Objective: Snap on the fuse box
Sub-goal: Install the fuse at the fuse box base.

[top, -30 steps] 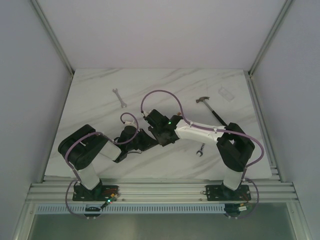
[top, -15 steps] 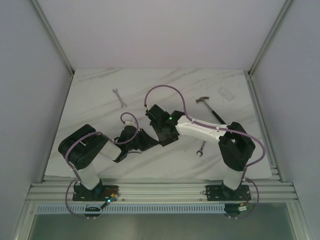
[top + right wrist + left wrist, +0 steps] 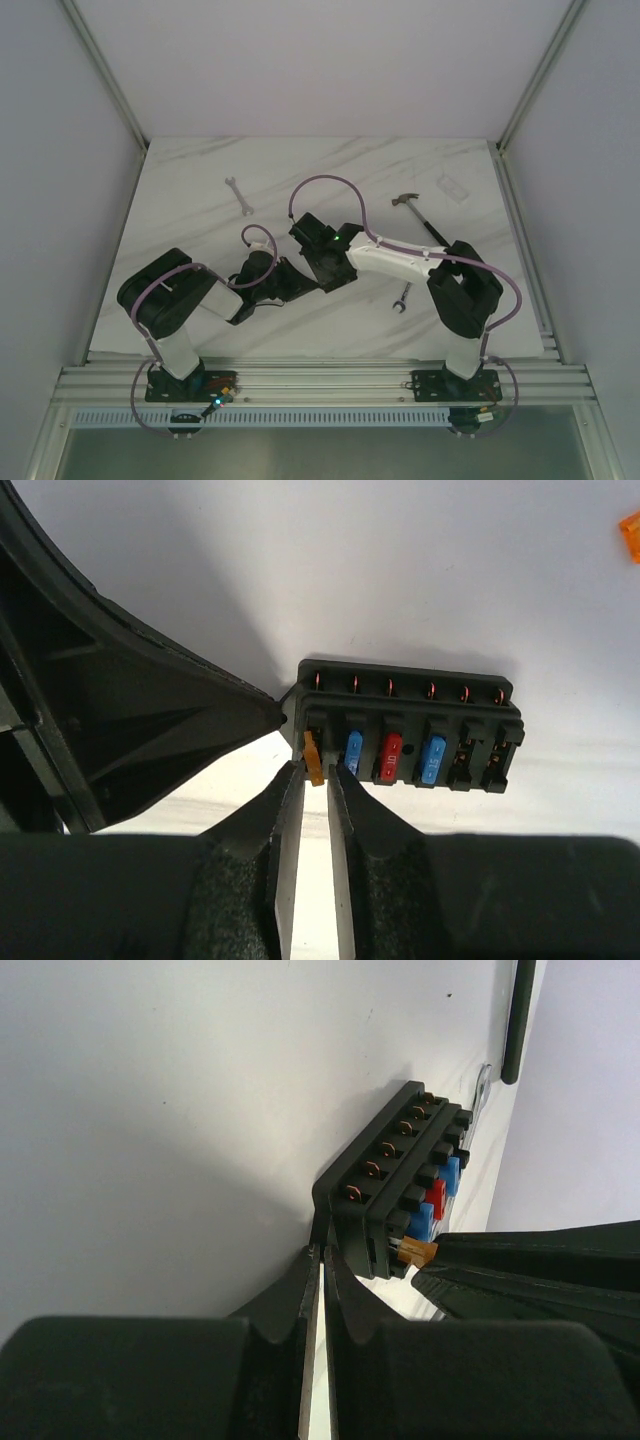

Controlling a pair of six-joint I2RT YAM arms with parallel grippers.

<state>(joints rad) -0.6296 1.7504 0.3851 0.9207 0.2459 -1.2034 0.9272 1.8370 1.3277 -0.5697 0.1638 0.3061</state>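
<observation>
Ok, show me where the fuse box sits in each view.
Top external: hidden where left gripper meets right gripper, mid-table.
Left wrist: fuse box centre-right, angling away.
Right wrist: fuse box at centre.
Shared landmark: orange fuse at its end slot.

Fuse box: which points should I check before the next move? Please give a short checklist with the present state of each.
1. The left gripper pinches the fuse box by its end: ok.
2. The right gripper holds the orange fuse: ok.
3. The orange fuse is lined up at the box's end: ok.
4. The orange fuse is pushed fully home: cannot tell.
5. The two far slots are filled: not ok, both are empty.
</observation>
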